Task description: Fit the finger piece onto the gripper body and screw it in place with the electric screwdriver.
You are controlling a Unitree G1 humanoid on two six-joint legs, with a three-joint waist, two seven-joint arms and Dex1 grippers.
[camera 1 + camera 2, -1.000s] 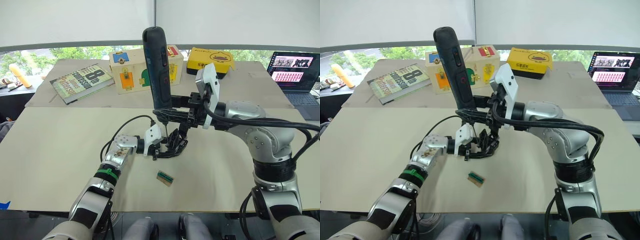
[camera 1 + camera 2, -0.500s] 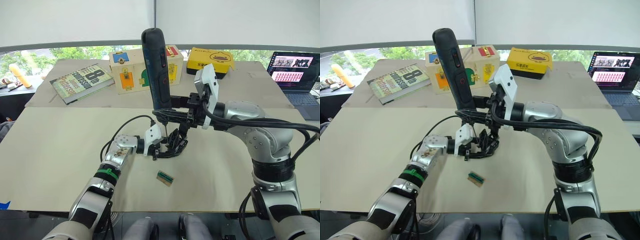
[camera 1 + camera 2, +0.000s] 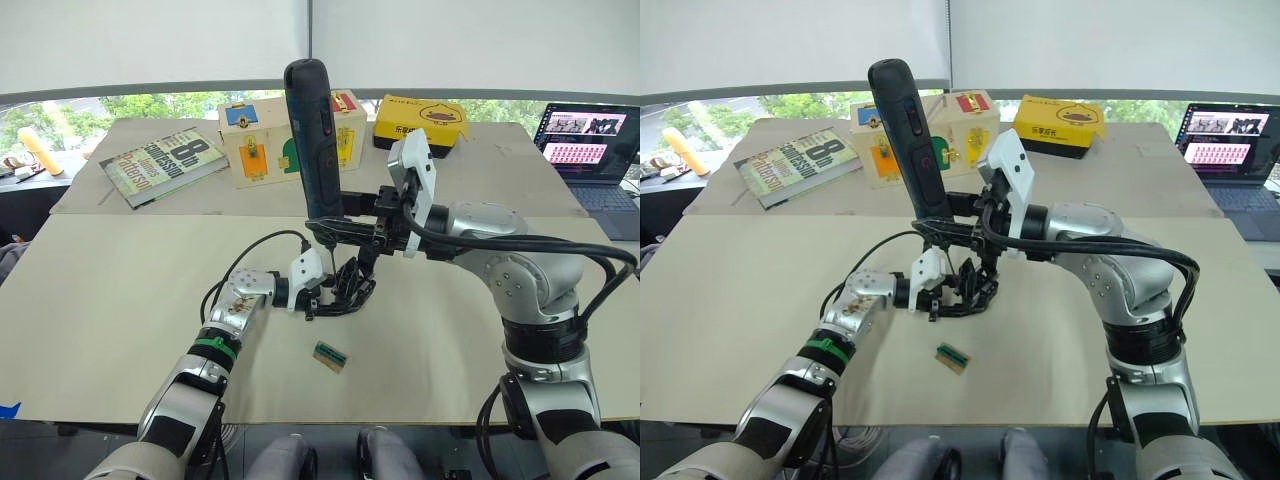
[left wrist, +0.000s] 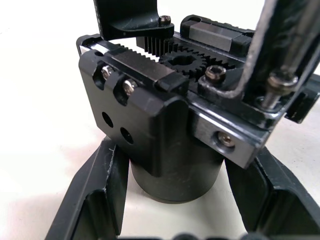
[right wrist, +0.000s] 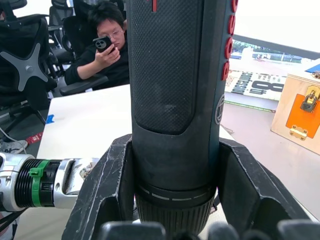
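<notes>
The screwdriver (image 3: pixel 314 140), clamped upright in the right gripper (image 5: pixel 172 200), points its bit tip down (left gripper (image 4: pixel 175 200) clasps the gripper body (image 4: pixel 165 125)).

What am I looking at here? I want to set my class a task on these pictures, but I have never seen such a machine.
This is a humanoid robot with two arms, each ending in a two-fingered claw. Two pictures come from cameras on its head, looking down over a beige table. The other two come from cameras on its wrists. The left claw grips a black gripper body with exposed gears, resting on the table. The right claw holds an electric screwdriver upright, its bit pointing down at that body. A small green block lies nearby. Farther back are a book, a wooden box, a yellow box and a laptop.
</notes>
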